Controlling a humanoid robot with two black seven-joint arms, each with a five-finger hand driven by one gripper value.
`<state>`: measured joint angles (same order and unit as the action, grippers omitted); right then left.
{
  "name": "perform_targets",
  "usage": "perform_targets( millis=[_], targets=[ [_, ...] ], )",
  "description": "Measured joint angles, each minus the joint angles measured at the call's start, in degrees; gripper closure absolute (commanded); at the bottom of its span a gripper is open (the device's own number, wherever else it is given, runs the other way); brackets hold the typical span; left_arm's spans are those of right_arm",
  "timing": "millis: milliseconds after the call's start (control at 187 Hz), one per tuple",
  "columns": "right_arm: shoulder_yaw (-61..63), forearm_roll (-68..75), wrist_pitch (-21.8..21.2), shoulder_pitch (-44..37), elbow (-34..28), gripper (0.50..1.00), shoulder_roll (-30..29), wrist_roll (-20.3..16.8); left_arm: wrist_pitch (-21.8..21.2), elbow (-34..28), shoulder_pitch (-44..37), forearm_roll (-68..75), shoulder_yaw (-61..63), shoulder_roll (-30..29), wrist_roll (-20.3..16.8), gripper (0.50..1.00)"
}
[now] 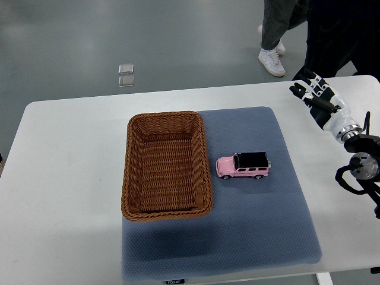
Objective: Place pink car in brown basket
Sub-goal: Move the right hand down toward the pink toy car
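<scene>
A pink toy car (243, 165) with a black roof sits on the blue-grey mat (261, 219), just right of the brown wicker basket (133, 178). The basket holds nothing. My right hand (310, 91) hovers over the table's far right corner, well up and to the right of the car, its fingers relaxed and holding nothing. Its arm comes in from the right edge. The left arm does not show.
The white table (65, 196) carries the mat and basket. A person's legs and white shoe (271, 61) stand on the floor beyond the far edge, next to a dark figure at the top right. Two small clear squares (126, 75) lie on the floor.
</scene>
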<state>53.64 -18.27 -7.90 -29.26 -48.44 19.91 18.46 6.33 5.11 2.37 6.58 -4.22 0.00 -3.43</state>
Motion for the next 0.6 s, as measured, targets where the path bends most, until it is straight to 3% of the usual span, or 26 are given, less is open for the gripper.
perform_targets(
  millis=[240,598],
  targets=[
    [-0.16,-0.25,0.08,-1.45,0.02,0.587,-3.67,0.0,0.0,-0.28,0.02,-0.06,-0.08,0.0,0.0,0.5],
    [-3.26,-5.35,-2.77,-2.21,-0.58,0.587,-4.08,0.07,0.0,-0.45,0.01,-0.08,-0.18,0.0,0.0,0.5]
  ],
)
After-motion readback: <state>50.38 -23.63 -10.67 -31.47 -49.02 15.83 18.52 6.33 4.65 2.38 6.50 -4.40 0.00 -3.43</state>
